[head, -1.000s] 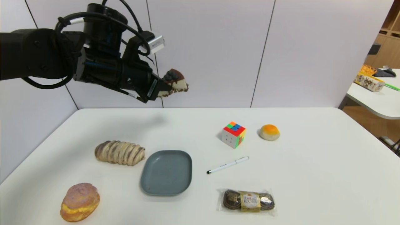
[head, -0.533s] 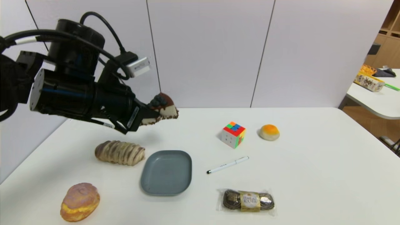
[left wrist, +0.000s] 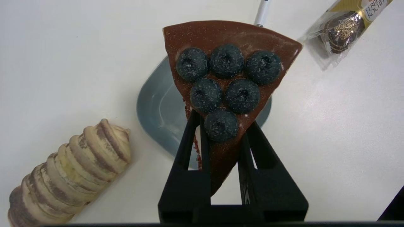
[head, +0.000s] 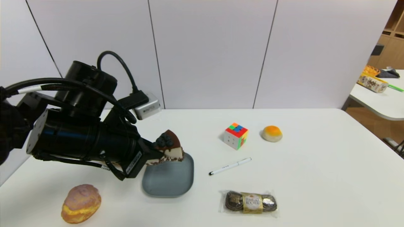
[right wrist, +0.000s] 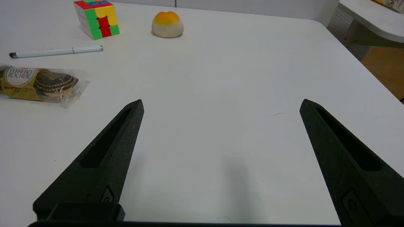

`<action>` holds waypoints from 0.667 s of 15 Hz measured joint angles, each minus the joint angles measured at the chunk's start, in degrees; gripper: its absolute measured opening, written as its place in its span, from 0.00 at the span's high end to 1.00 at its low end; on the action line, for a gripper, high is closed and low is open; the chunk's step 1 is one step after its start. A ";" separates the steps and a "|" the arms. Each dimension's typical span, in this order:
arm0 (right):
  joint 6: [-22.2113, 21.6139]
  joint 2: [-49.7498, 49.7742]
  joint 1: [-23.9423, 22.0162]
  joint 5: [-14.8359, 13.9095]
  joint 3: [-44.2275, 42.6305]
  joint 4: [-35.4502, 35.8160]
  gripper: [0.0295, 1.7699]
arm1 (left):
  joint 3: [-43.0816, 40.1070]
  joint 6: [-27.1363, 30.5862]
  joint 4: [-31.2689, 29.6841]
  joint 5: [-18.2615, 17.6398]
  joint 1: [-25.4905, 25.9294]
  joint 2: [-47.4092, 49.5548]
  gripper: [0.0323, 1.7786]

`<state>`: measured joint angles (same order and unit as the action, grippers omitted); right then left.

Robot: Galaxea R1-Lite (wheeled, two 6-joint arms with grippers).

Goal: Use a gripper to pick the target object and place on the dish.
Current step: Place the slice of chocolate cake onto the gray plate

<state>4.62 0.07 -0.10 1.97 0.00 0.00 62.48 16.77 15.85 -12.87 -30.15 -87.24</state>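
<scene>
Chocolate-topped cake (head: 169,148) is clamped in the left hand (head: 154,156), held above the dish (head: 170,183); the right hand (right wrist: 221,104) is parked, spread apart.

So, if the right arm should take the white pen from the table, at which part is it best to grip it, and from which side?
Probably at the middle of the barrel of the pen, coming straight down from above with the fingers across its length. It lies flat and is thin, so a sideways approach has nothing to catch. Bare table lies on both sides of it. The right gripper is open.
</scene>
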 joint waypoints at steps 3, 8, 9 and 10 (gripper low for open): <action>-0.02 0.00 0.00 0.02 0.00 0.00 0.03 | -1.68 0.12 -4.88 0.01 -0.72 -2.51 0.85; 0.00 0.00 0.00 0.02 0.00 0.00 0.03 | -6.11 -0.27 -8.68 0.04 -0.85 -7.69 0.85; 0.00 0.00 0.00 0.02 0.00 0.00 0.03 | -6.34 -0.24 -8.68 0.04 -0.83 -8.48 0.85; 0.00 0.00 0.00 0.02 0.00 0.00 0.03 | -6.50 -0.24 -8.72 0.04 -0.77 -9.26 0.85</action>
<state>4.62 0.07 -0.10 2.00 0.00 0.00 55.98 16.53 7.13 -12.84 -30.92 -96.50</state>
